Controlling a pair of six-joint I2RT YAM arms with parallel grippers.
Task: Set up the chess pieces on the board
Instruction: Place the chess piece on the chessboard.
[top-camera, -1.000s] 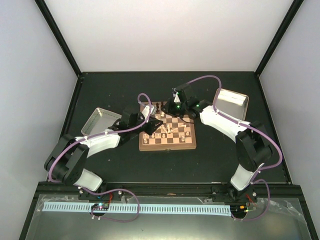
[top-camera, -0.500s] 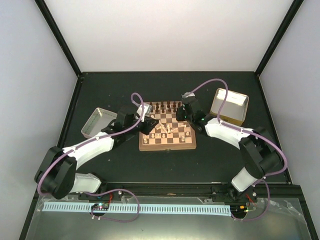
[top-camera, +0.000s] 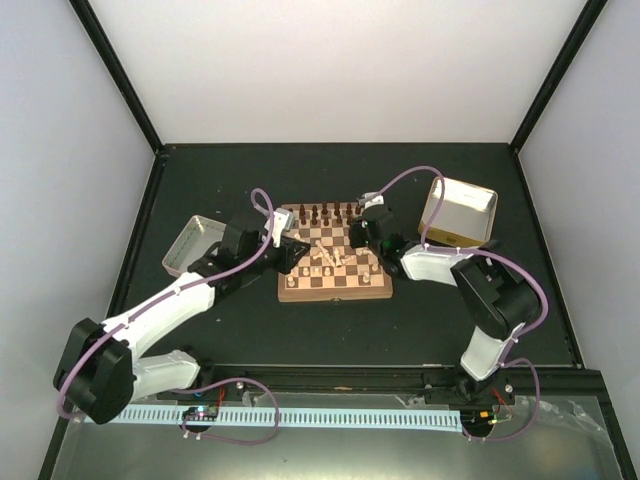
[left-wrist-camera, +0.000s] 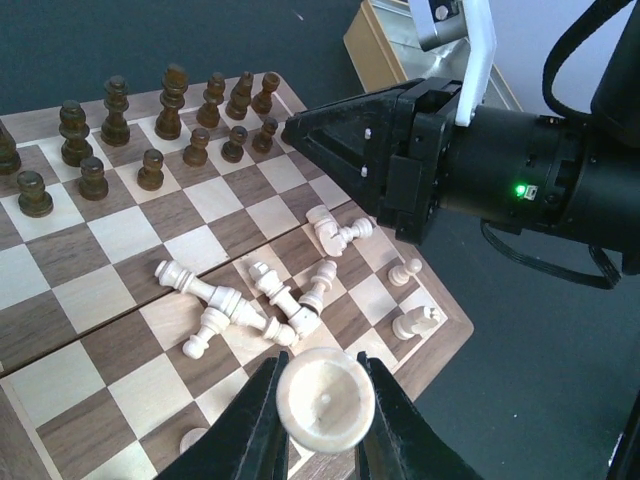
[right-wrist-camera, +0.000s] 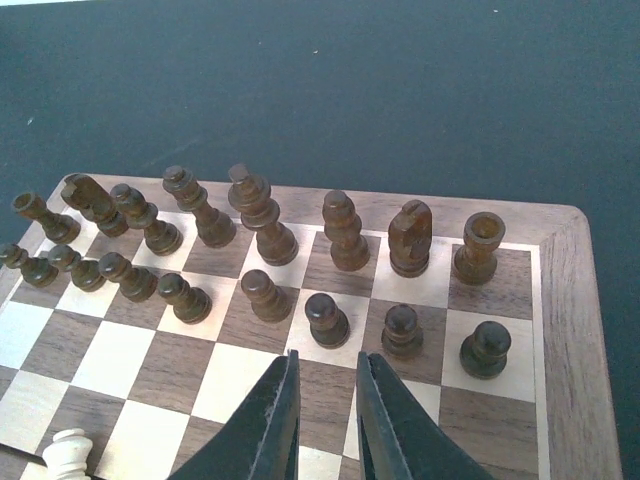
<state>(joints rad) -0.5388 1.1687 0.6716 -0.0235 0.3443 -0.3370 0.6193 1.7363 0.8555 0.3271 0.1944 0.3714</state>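
The board (top-camera: 336, 291) lies at mid-table, with dark pieces (top-camera: 328, 212) standing in two rows along its far edge. Several pale chess pieces (left-wrist-camera: 250, 305) lie toppled in a heap mid-board; a pale knight (left-wrist-camera: 415, 322) and pawn (left-wrist-camera: 405, 271) stand near the right rim. My left gripper (left-wrist-camera: 325, 400) is shut on one pale piece, its round base facing the camera, above the board's near squares. My right gripper (right-wrist-camera: 328, 375) hovers over the squares just in front of the dark pawns (right-wrist-camera: 327, 320), jaws slightly apart with nothing between them.
A shallow metal tray (top-camera: 190, 245) sits left of the board and another (top-camera: 460, 213) at the back right. Seen from the left wrist, the right arm's black wrist (left-wrist-camera: 480, 170) reaches over the board's far right corner. Dark tabletop surrounds the board.
The right gripper swung from the board's far edge to its back-right squares and its jaws parted a little. The left arm shifted slightly left, still holding its pale piece.
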